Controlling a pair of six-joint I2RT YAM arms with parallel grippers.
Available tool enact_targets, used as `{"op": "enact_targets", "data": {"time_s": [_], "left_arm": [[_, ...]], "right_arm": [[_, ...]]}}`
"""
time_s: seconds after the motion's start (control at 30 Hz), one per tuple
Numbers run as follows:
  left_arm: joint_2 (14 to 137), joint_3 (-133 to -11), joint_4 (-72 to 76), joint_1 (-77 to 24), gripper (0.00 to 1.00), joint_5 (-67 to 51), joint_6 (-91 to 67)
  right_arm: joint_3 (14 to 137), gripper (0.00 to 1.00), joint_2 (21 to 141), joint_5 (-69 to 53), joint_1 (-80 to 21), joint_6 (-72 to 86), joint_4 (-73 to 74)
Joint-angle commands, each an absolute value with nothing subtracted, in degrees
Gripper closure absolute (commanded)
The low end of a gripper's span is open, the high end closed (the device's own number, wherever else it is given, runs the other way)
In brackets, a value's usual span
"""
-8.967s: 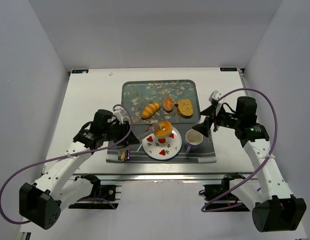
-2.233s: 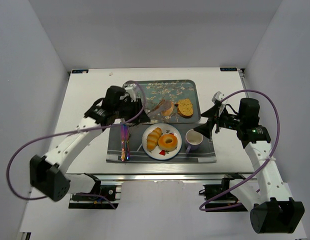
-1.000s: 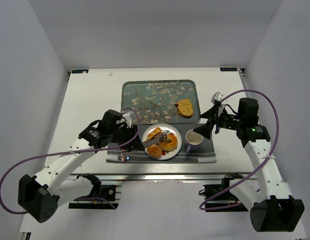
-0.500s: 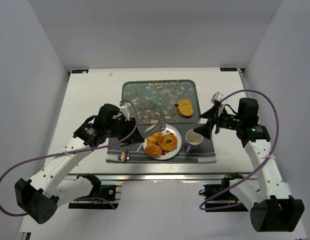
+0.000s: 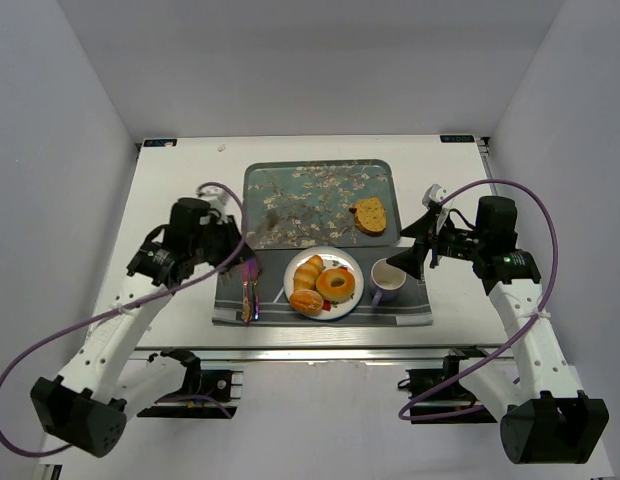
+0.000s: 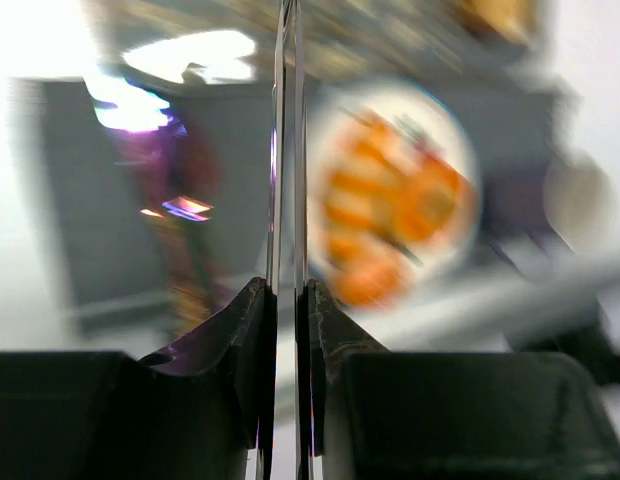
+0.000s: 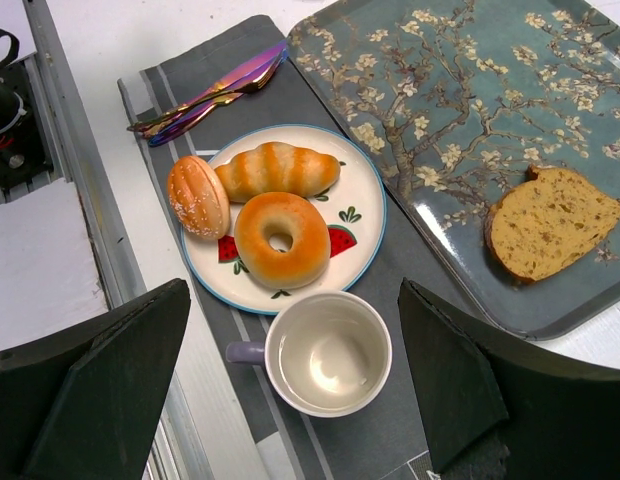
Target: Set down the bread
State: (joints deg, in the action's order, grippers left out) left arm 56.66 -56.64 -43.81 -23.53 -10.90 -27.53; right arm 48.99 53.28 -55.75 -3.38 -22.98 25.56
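Note:
A white plate on the grey placemat holds a croissant, a bagel and a seeded bun. They also show in the right wrist view: croissant, bagel, bun. One bread slice lies on the floral tray. My left gripper is shut on metal tongs, which are empty and point over the tray's front left. The left wrist view is blurred; the tongs' blades run between the fingers. My right gripper is open above the mug.
The purple mug stands right of the plate. Iridescent cutlery lies on the placemat left of the plate. The tray sits behind the placemat. White walls close in the table on three sides.
The seeded bun went from the tray to the plate and was let go. My left gripper with the tongs has since drawn back left and up, off the plate. The right arm has not moved.

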Motion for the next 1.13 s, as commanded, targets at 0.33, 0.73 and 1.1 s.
{"op": "enact_targets", "data": {"time_s": [0.33, 0.73, 1.1], "left_arm": [[75.8, -42.7, -14.0, 3.7, 0.51, -2.5, -8.3], [85.4, -42.8, -15.2, 8.4, 0.29, -3.1, -6.5], [66.5, -41.1, -19.2, 8.4, 0.02, -9.8, -12.7]], "right_arm": [[51.0, 0.11, 52.3, -55.7, -3.2, -24.6, 25.9], [50.7, 0.11, 54.5, -49.3, -3.1, -20.7, 25.4], [53.3, 0.1, 56.5, -30.7, -3.2, -13.1, 24.5]]}}
